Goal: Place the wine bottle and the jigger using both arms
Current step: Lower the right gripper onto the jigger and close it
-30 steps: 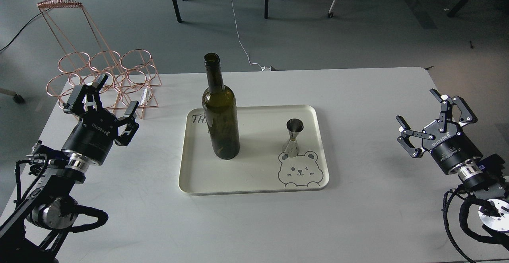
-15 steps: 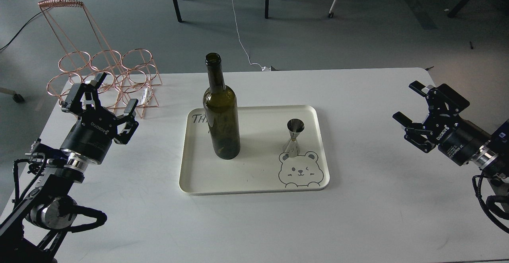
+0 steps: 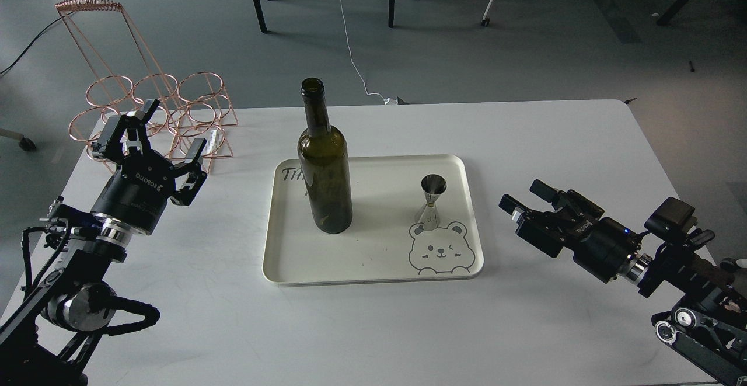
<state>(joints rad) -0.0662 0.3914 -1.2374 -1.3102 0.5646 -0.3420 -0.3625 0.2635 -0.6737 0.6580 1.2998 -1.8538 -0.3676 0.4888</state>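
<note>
Both pieces standing upright on the cream tray [image 3: 373, 278] at table centre — wine bottle [image 3: 324, 170] over at the tray's 9 o'clock side, jigger [image 3: 432, 202] toward 3 o'clock, just above the printed bear. Well apart from each other, neither one touched.

Left gripper [image 3: 153, 141] out at 9 o'clock from the bottle, fingers spread wide, nothing between them, hovering in front of the copper wire rack [image 3: 154, 111]. Clear gap to the glass.

Right gripper [image 3: 525, 205] low over the table at 3 o'clock from the jigger, pointed in toward the tray. Two fingers showing with a gap between them, so parted and empty. Off the tray rim, near but short of the cup.

As for progress: hard to call from placement alone. If the tray is the goal, both items already set down there and only the arms to clear away. If the tray is the start, nothing lifted yet — both grasps, both carries and both set-downs left to do. Open, empty claws fit either reading.
</note>
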